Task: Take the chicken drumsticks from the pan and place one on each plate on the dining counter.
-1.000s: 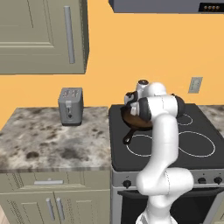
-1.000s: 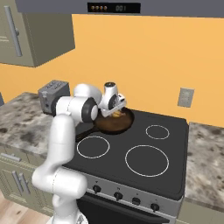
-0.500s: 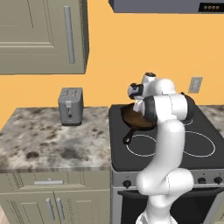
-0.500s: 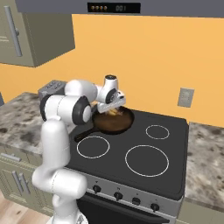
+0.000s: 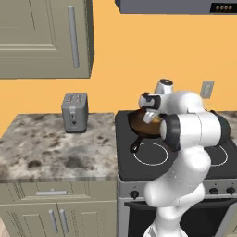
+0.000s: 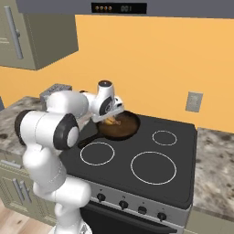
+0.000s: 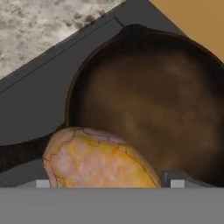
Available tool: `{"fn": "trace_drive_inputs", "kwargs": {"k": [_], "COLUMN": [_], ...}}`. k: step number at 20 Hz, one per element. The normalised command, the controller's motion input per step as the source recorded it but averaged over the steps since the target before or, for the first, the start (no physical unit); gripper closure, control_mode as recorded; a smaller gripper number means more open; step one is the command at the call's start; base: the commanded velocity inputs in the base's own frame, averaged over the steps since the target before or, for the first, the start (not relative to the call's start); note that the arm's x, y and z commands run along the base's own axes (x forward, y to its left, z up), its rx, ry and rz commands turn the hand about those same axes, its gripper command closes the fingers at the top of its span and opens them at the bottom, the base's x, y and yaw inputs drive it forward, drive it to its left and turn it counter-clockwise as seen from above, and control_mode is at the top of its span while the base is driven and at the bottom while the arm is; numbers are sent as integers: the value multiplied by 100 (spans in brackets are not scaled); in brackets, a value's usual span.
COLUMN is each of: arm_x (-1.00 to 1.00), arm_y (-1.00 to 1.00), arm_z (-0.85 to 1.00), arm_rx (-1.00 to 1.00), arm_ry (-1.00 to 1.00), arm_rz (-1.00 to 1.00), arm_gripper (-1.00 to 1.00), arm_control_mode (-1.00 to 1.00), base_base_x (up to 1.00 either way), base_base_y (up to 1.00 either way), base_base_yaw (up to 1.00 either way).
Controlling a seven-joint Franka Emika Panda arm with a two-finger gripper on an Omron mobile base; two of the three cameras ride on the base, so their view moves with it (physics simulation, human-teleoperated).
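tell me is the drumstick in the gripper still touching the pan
Apart. In the hand view the drumstick sits close to the camera between the gripper's fingers, with the pan's bare brown floor well below it; the right base view shows it lifted too.

Home kitchen, rendered, from what I can see off the base cameras. Black glass-top stove (image 6: 137, 155) with white burner rings sits dead ahead, a row of knobs (image 6: 130, 205) along its front edge. Range hood (image 6: 119, 7) with a small lit display hangs at 12 o'clock above it. Mottled marble counter (image 5: 55, 143) runs off toward 9 o'clock, grey-green drawers (image 5: 51, 217) beneath, matching wall cabinet (image 5: 44, 37) overhead. Silver toaster (image 5: 75, 112) stands on that counter against the orange wall (image 6: 183, 59). Wall outlet (image 6: 194, 101) at about 2 o'clock. A black skillet (image 6: 118, 127) sits on the rear left burner.
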Motion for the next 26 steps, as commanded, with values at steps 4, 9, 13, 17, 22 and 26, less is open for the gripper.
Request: {"fn": "trace_drive_inputs", "kwargs": {"k": [4,9,13,17,22,26], "arm_x": [-100,-96,-92,-90,-93,-73], "arm_y": [18,13,14,16,17,9], "arm_z": [34,32,28,19,16,4], "arm_rx": [0,0,0,0,0,0], "arm_ry": [-11,-1,0,0,0,-1], "arm_rz": [0,-5,-5,-7,-6,-5], "arm_gripper": [100,100,100,100,100,100], "arm_control_mode": [-100,-100,-100,-100,-100,100], "base_base_x": [0,0,0,0,0,-15], "base_base_y": [0,0,0,0,0,1], "base_base_yaw": [0,0,0,0,0,-2]}}
